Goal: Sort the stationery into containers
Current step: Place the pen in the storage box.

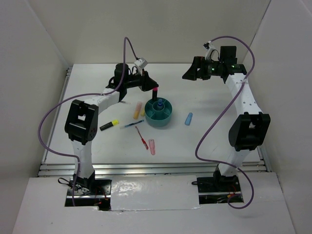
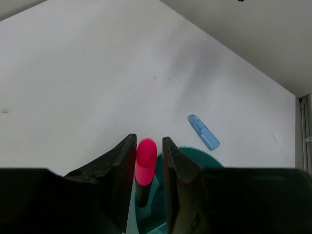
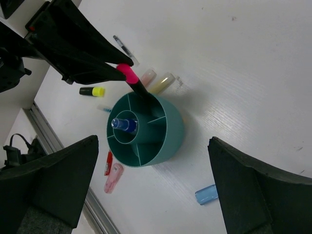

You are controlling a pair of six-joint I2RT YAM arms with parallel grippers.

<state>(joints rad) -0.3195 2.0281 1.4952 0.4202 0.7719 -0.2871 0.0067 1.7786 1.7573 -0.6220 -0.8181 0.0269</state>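
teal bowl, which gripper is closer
Left. The left gripper is over the teal bowl's rim, jaws around the pink marker; the right gripper hangs open, away to its right.

Left wrist view: the teal organiser bowl (image 2: 209,162) is largely masked by the left gripper (image 2: 148,139) and cut off at the lower edge. The pink marker (image 2: 146,156) shows its lower end there, and pad contact on it cannot be determined.

Right wrist view: the light-blue marker (image 3: 207,194) is partly covered by one finger (image 3: 263,195) of the right gripper (image 1: 191,73) — both fingertips lie in frame.
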